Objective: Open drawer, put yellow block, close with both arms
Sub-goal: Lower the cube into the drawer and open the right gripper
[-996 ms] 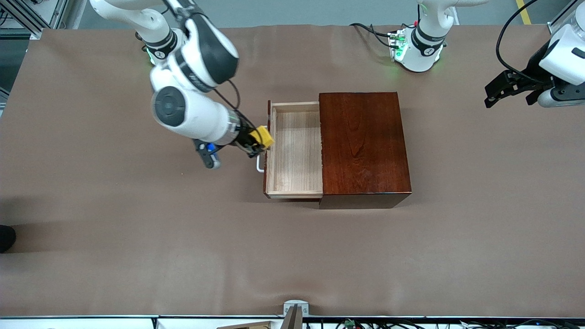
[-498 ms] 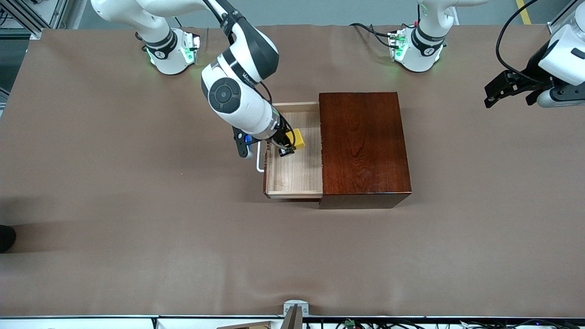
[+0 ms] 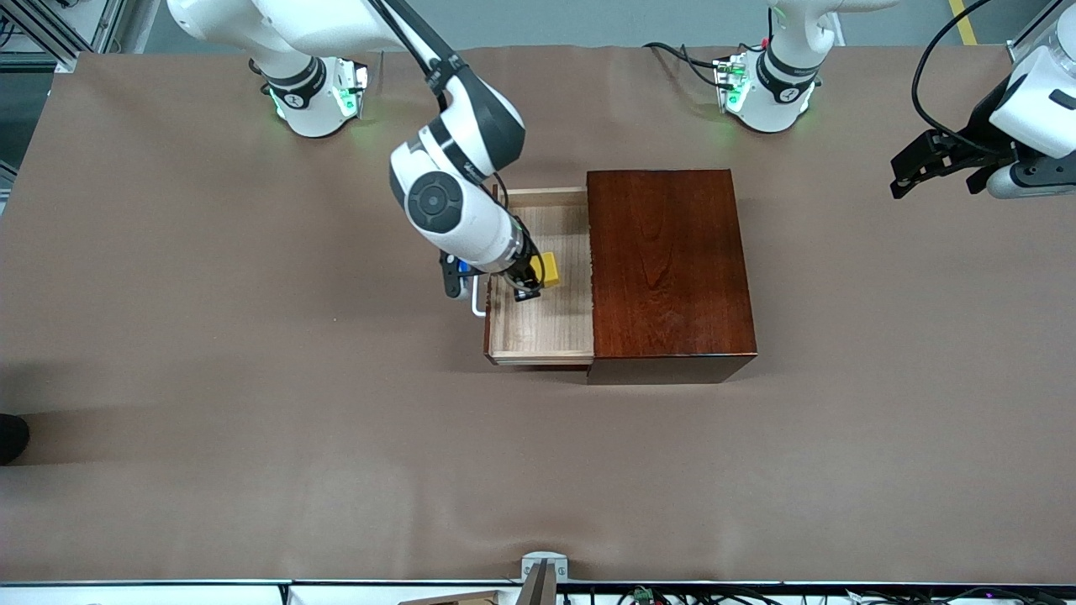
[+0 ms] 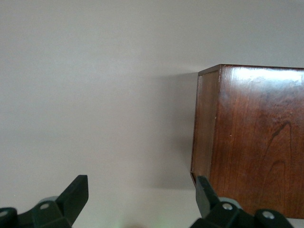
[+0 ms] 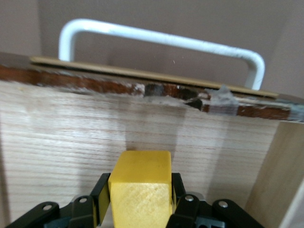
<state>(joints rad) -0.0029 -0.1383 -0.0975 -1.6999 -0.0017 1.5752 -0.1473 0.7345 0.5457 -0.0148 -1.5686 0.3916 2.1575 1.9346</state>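
Observation:
The drawer (image 3: 542, 332) is pulled out of the dark red-brown wooden box (image 3: 668, 269) toward the right arm's end of the table; its white handle (image 3: 477, 298) shows at its front. My right gripper (image 3: 538, 276) is shut on the yellow block (image 3: 551, 269) and holds it low over the drawer's pale-wood floor. In the right wrist view the block (image 5: 140, 187) sits between the fingers (image 5: 100, 199), facing the drawer front and the handle (image 5: 156, 40). My left gripper (image 3: 937, 164) is open and empty, waiting over the table at the left arm's end; its wrist view shows the box (image 4: 251, 137).
The brown table cover (image 3: 252, 378) lies bare around the box. The two arm bases (image 3: 315, 92) stand along the table edge farthest from the front camera. A small metal bracket (image 3: 542, 571) sits at the nearest edge.
My right gripper carried the yellow block from beside the drawer's front edge to over the drawer, then lowered it slightly into the tray. The left arm has not moved.

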